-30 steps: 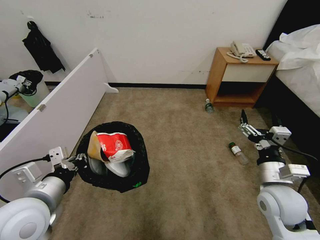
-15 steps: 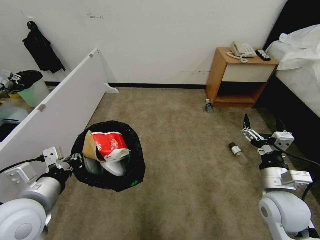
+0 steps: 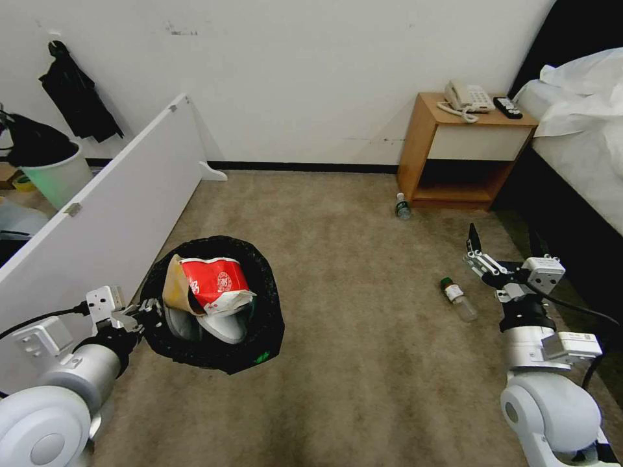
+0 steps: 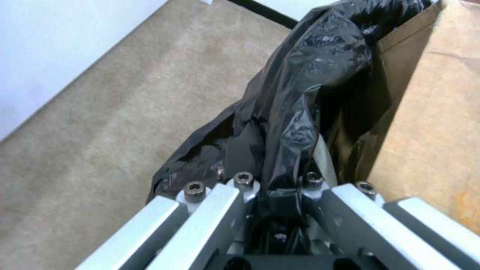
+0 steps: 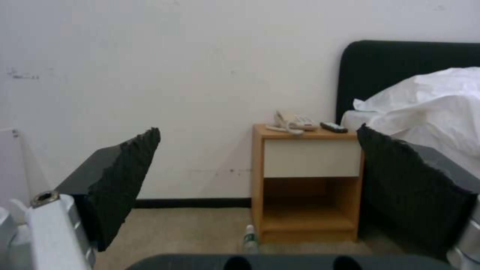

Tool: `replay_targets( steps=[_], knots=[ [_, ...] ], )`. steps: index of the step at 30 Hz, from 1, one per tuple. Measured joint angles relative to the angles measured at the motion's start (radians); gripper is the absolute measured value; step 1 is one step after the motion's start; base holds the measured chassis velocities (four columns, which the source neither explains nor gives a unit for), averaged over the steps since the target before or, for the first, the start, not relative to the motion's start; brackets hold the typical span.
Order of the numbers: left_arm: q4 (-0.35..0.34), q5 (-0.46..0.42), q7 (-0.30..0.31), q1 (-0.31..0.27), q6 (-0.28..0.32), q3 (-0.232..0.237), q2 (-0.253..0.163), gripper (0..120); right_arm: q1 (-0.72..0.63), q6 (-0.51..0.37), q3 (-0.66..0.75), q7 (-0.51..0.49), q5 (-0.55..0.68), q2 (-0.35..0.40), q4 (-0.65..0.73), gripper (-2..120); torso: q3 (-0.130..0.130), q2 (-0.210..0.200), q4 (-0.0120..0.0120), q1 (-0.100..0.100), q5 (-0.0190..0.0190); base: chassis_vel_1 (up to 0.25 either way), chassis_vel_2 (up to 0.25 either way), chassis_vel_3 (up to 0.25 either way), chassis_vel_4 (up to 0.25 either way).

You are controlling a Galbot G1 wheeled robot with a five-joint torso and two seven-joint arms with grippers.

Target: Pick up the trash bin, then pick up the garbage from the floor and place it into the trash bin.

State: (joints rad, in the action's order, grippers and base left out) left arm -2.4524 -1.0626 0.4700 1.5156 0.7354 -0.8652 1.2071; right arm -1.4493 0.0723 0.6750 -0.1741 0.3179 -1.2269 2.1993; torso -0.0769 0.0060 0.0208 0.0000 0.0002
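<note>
- The left arm reaches forward from the lower left of the head view, its forearm level and low, the left gripper (image 3: 150, 310) meeting the near-left rim of the trash bin (image 3: 259, 337).
- In the left wrist view the fingers (image 4: 215, 210) are clamped together on a fold of the bin's black bag liner (image 4: 295, 112), which bunches up between them.
- The bin sits over the carpet (image 3: 363, 363) just beside a white board (image 3: 110, 214) leaning along the left side.
- Inside the bin lie a brown paper bag (image 3: 174, 285), a red-white wrapper (image 3: 217, 282) and a white slipper (image 3: 227, 327), stacked against one another.
- The right arm rises from the lower right, wrist bent so the right gripper (image 3: 503, 246) points ahead toward the wooden nightstand (image 3: 454, 149).
- Its two dark ribbed fingers (image 5: 125, 176) stand wide apart with nothing between them.
- A clear green-capped bottle (image 3: 459, 299) lies on the carpet just left of the right gripper, not touched by it.
- A second bottle (image 3: 402, 206) rests by the foot of the nightstand, well apart from both arms.
</note>
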Motion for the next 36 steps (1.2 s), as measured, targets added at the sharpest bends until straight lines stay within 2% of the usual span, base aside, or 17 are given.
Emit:
replay_targets(
  steps=[22,36],
  knots=[
    [0.002,0.003,-0.006,0.000,0.000,0.003,-0.003,1,0.007,0.001,-0.011,0.007,0.003,0.001,-0.005,100,0.000,0.000,0.0000,0.000,0.0002,-0.098,-0.102,0.101,0.106],
    [0.000,0.005,-0.009,0.004,0.000,0.000,-0.005,1,0.008,0.002,-0.022,0.016,0.002,-0.001,0.002,100,0.000,0.000,-0.0002,0.000,-0.0002,-0.004,-0.004,0.002,0.003]
  ],
)
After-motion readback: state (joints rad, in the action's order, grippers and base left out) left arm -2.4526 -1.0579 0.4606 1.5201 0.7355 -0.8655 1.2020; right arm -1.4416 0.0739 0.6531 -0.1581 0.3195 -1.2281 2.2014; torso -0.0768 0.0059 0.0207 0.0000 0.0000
